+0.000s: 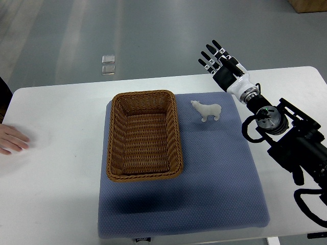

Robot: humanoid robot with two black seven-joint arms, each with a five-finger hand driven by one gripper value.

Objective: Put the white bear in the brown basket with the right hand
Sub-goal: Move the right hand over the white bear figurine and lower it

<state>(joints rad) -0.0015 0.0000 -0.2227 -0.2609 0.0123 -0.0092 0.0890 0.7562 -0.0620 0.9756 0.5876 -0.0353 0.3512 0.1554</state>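
A small white bear [207, 111] stands upright on the blue mat [214, 173], just right of the brown wicker basket [144, 172]. The basket is empty. My right hand [220, 65] is above the table's far edge, beyond and to the right of the bear, apart from it. Its fingers are spread straight and hold nothing. Its arm [286, 138] comes in from the right edge. My left arm is out of view.
A person's hand [11, 139] rests on the white table [56, 173] at the left edge. A small clear object [108, 65] lies on the floor beyond the table. A cardboard box corner [309, 5] shows at top right.
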